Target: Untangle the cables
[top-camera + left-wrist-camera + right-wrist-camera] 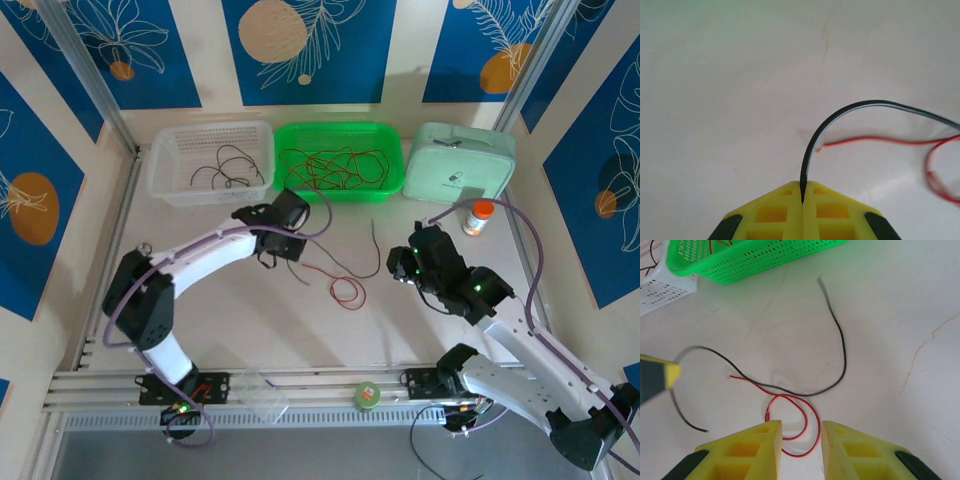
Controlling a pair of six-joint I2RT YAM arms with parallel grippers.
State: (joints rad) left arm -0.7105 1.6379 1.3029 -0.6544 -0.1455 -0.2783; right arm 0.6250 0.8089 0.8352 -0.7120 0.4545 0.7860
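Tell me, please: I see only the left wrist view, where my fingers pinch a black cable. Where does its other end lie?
Observer: In the right wrist view the black cable curves away in a wide bend, and its free end lies near the green basket, outside it.
Operator: Does it cross the red cable?
Observer: Yes, it crosses the red cable near the top of the red loop. I cannot tell which one lies on top.
Operator: What is the right arm doing?
Observer: The right gripper is open and holds nothing. In its own view the red loop shows in the gap between its fingers.
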